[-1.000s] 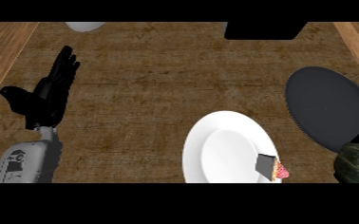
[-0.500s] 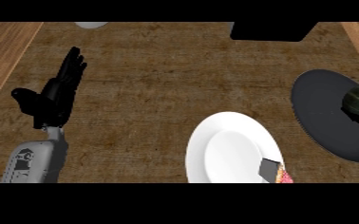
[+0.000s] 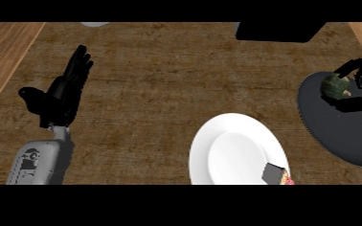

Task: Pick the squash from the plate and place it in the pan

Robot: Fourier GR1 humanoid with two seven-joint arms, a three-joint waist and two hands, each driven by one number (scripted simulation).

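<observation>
From the head view I see my right hand [image 3: 349,84] at the right edge, black fingers curled around the dark green squash [image 3: 334,87], holding it over the dark round pan [image 3: 332,124]. The round white plate [image 3: 237,151] lies just left of the pan on the brown counter [image 3: 170,76]. My left hand [image 3: 60,93] rests at the left, fingers straight and holding nothing.

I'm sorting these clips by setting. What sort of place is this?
Most likely a kitchen counter: a wood-grain countertop bearing a white plate and a dark pan, with a green squash over the pan.
</observation>
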